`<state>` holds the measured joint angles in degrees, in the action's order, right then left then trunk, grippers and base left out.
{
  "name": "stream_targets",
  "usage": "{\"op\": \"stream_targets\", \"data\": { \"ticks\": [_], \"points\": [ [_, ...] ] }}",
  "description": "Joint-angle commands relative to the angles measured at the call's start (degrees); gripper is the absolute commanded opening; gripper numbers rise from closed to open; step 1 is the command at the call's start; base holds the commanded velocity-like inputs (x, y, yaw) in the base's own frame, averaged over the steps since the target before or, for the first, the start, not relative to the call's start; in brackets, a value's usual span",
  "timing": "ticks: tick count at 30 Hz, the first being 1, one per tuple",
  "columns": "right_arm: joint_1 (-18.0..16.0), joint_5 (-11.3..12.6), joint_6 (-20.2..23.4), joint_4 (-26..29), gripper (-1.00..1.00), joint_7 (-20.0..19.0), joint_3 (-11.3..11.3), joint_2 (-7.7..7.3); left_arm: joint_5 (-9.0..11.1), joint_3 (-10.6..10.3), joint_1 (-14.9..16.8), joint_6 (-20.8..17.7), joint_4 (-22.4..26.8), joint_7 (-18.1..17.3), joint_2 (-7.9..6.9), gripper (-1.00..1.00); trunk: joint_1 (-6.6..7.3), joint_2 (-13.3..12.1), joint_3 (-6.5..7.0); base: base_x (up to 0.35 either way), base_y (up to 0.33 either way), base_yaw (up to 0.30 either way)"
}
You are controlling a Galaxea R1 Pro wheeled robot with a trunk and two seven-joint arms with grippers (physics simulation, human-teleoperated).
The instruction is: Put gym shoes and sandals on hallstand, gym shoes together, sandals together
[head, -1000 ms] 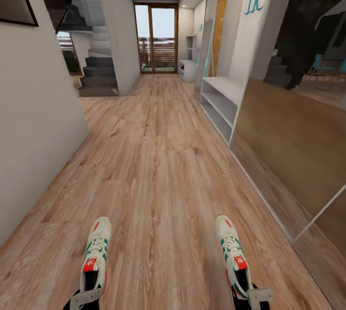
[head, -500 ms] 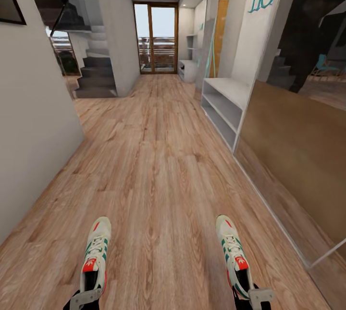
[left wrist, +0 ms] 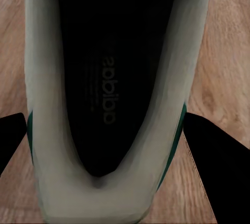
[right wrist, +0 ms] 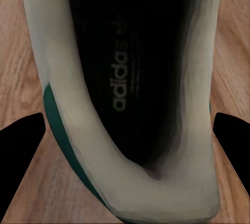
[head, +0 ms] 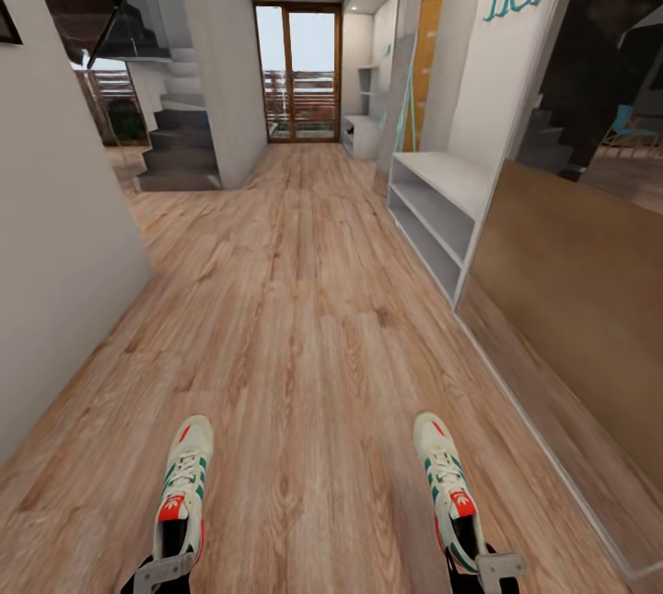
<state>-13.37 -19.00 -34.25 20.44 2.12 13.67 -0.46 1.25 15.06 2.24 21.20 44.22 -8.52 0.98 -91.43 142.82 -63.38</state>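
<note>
Carrying one gym shoe (head: 182,483) in the left claw (head: 158,573) and the other gym shoe (head: 448,488) in the right claw (head: 488,571), apparently clamped at the heels above the corridor floor (head: 304,318), the robot has racked nothing yet.

White/teal/red gym shoes (head: 182,489); brown wood-grain floor (head: 304,299).

2 white gym shoes (head: 182,493) (head: 447,493) – held heel-first, toes fwd, apart.

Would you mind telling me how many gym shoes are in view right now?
2: one gym shoe held by the left gripper, the other shoe held by the right gripper, both above the floor.
</note>
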Motion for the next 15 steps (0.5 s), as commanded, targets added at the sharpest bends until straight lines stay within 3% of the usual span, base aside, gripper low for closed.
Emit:
{"op": "stream_targets", "data": {
  "ticks": [1, 15],
  "points": [
    [-0.06, -0.58, -0.2, -0.05, -1.0, 0.24, 0.3, 0.06, 0.16, 0.32, 0.03, 0.09, -0.01, -0.62, 0.07, -1.0, -0.02, 0.02, -0.04, 0.339, 0.0, 0.0],
    [-0.04, -0.51, -0.23, 0.03, -1.0, 0.25, 0.39, 0.11, 0.12, 0.32, 0.03, 0.11, -0.05, -0.62, 0.06, -1.0, -0.02, 0.02, -0.04, 0.339, 0.0, 0.0]
  ]
}}
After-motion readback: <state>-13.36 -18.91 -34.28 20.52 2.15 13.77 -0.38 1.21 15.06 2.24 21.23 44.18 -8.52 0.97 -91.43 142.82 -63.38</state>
